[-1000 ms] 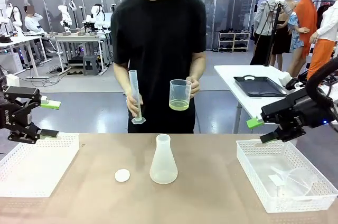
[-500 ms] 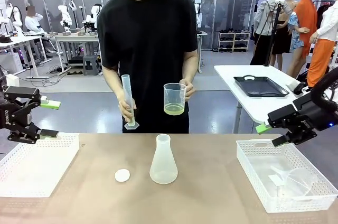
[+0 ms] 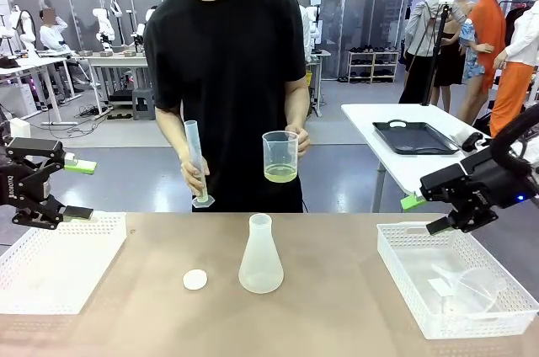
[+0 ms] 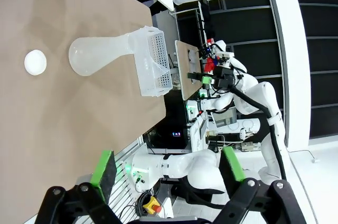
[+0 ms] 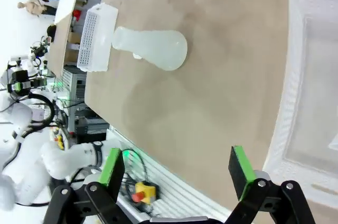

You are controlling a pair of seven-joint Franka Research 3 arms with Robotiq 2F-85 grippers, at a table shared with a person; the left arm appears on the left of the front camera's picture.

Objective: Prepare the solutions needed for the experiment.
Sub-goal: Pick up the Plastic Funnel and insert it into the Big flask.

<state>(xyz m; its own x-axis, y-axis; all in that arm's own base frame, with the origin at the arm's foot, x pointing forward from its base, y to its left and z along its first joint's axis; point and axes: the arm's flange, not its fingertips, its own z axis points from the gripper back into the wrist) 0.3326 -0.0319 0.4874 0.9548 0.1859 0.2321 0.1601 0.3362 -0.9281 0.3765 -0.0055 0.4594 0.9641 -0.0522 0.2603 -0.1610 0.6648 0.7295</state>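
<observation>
1. Front view: the left pincer (image 3: 80, 189) has its jaws wide apart and holds nothing. It is poised over the far rim of the white left basket (image 3: 63, 247), which appears empty. The right pincer (image 3: 424, 214) is likewise agape and empty, above the far rim of the right basket (image 3: 438, 327).
2. The right basket holds clear labware, a funnel (image 3: 472, 285) by the look of it; too faint to confirm.
3. Mid-desk: a translucent conical flask (image 3: 260, 256) stands upright, apparently empty. A white round cap (image 3: 195, 279) lies near it, not touching.
4. The solutions (image 3: 281, 173) are a shallow pale yellow-green layer in a beaker (image 3: 280, 151). The person at the far side holds the beaker in one hand (image 3: 299, 140). The other hand (image 3: 198, 178) carries a graduated cylinder (image 3: 194, 151), roughly upright. Both are raised above the desk, beyond the flask.
5. Judgement: the step is measuring out, barely begun. Keep both pincers clear of the centre while the person pours. If the funnel is wanted, grip its rim lightly and seat it squarely in the flask neck; the light flask may tip.
6. Desk (image 3: 337, 306): tan, matte, looks dry. Room: an open lab hall with further tables behind and a black tray (image 3: 413, 136) on a white one.
</observation>
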